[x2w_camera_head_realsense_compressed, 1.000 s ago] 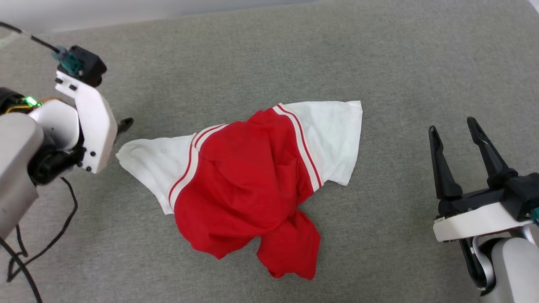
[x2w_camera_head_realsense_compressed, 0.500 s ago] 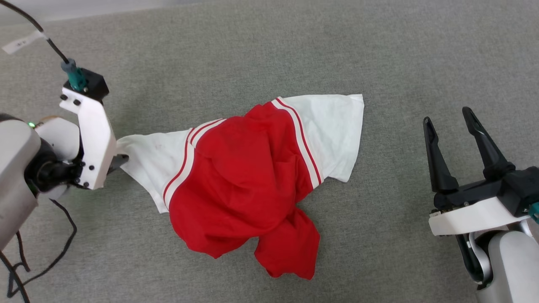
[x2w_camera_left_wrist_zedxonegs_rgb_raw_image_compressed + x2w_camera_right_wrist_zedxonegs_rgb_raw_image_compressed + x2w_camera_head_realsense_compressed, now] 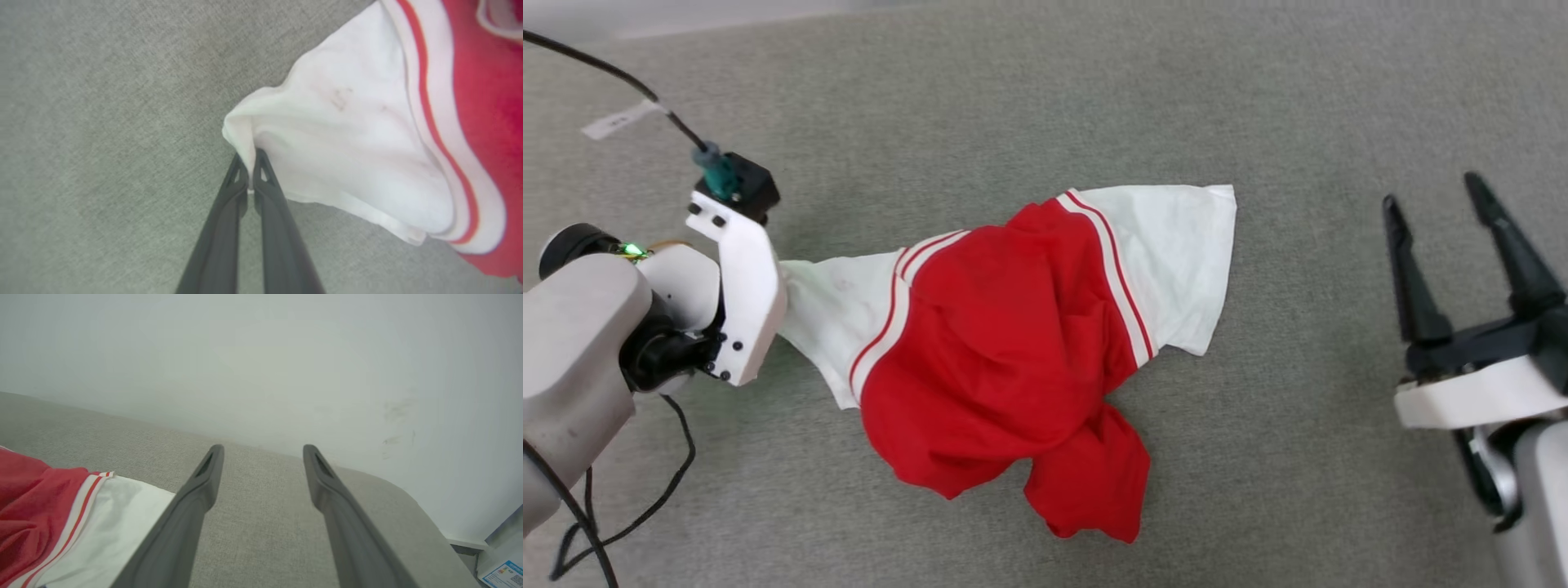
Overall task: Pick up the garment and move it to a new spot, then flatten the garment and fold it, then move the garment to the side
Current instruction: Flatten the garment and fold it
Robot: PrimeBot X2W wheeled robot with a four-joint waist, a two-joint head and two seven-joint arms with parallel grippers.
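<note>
My left pincer (image 3: 249, 163) is clamped only on the sleeve edge of the garment (image 3: 996, 343), at its very tips. I fear lifting pulls it free; my right pincer (image 3: 1432, 192) stands apart.

We see bright, even light; shadows are faint. Our left wrist view shows the garment (image 3: 359, 134) slightly blurred.

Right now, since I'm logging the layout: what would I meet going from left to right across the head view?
The left gripper, shut on the white sleeve → the red body of the garment → the other white sleeve → bare grey fabric surface → the right gripper, open.
</note>
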